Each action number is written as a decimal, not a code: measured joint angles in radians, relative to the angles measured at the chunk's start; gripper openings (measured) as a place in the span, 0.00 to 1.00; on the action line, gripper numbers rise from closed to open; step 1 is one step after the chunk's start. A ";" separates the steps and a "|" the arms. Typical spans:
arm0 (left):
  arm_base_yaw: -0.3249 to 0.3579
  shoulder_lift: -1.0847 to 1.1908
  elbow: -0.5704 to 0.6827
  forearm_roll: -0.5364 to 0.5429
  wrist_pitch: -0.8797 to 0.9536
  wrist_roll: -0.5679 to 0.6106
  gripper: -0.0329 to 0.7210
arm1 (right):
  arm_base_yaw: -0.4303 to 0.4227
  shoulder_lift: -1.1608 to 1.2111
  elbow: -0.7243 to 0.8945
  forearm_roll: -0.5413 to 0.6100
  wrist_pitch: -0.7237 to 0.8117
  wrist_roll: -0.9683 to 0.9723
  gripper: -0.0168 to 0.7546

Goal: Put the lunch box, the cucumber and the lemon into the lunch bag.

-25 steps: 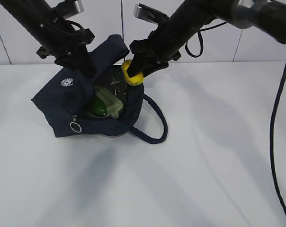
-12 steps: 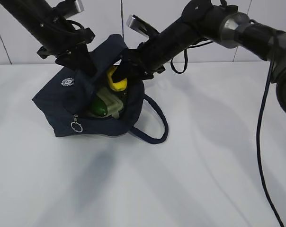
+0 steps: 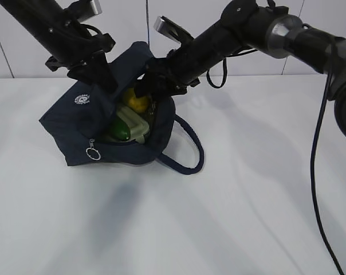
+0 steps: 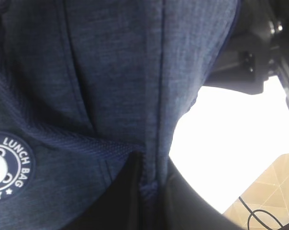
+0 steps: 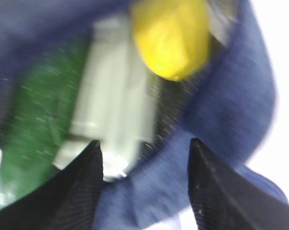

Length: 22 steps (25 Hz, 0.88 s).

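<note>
Lab-like test bench, white table (image 3: 230, 217), tiled wall (image 3: 133, 23)

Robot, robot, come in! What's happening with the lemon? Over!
Right jaws open, empty, above lunch bag. Lemon inside bag with lunch box and cucumber. Left jaws shut on bag fabric. Nothing in the way.

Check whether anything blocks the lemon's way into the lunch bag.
Nothing visible does. The lemon is already inside the lunch bag's open mouth, by the lunch box and cucumber. The right pincer is open, clear of it; the left pincer pinches the bag fabric.
</note>
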 joint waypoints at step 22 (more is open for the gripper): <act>0.000 0.000 0.000 0.000 0.000 0.002 0.06 | -0.035 0.011 -0.008 -0.255 0.080 0.146 0.57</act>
